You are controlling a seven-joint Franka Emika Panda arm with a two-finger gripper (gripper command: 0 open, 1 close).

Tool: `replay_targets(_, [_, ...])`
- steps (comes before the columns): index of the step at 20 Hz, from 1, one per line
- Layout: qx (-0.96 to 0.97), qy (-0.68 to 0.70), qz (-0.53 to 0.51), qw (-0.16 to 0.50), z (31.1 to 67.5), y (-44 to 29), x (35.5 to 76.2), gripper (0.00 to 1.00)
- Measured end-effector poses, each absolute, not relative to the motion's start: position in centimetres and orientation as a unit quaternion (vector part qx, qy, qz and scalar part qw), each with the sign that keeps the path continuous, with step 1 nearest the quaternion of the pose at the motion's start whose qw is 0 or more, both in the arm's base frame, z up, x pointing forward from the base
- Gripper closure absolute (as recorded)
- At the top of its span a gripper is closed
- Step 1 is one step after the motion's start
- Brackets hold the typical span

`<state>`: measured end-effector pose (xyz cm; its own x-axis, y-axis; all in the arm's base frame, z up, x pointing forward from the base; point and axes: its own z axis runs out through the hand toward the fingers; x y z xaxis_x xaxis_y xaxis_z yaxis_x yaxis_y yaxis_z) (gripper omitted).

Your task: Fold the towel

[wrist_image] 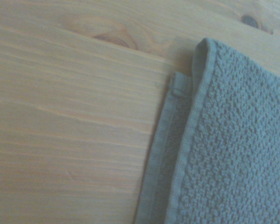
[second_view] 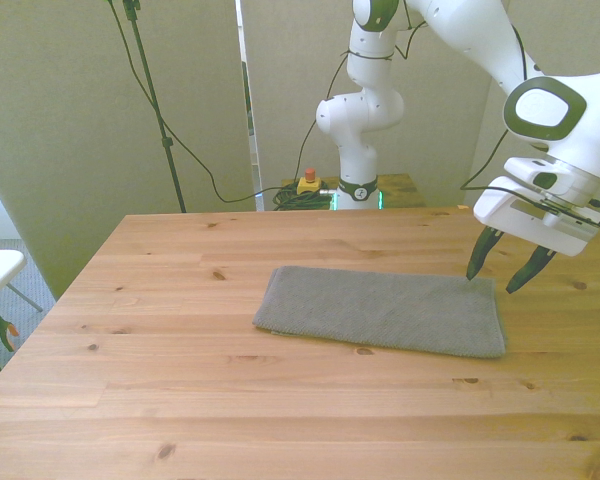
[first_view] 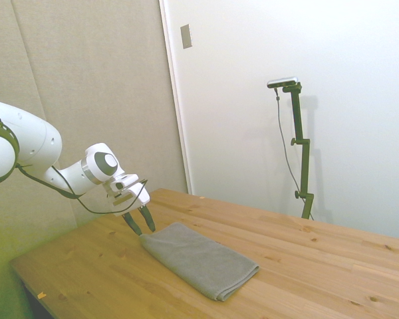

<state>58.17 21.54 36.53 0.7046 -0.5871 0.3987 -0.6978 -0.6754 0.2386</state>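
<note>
Pincer [second_view: 506, 274] open, empty, hovering at towel [second_view: 385, 311] 3 o'clock corner; next: drop, pinch, fold toward 9.

Wooden table [second_view: 180, 400], as I see it from the remote station: pale planks with dark knots running the length of the top. One thing lies directly on it, the grey towel [second_view: 385, 310], folded flat into a long rectangle and set toward the table's far edge and the front view's right edge. In the wrist view I see the towel's [wrist_image: 233, 140] hemmed layers slightly offset at one corner, resting on bare wood [wrist_image: 70, 116].
</note>
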Motion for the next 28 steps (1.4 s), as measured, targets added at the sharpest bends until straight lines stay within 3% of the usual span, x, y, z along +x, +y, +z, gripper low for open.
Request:
replay_targets(10, [0.9, -0.351, 0.146, 0.215, 34.7, 22.4, 59.3, 0.0])
replay_targets(20, [0.882, -0.38, 0.148, 0.234, 34.4, 16.4, 60.2, 0.0])
replay_targets(21, [0.882, -0.382, 0.149, 0.233, 34.4, 15.9, 60.1, 1.0])
replay_targets(28, [0.887, -0.379, 0.16, 0.211, 34.5, 15.4, 59.7, 1.0])
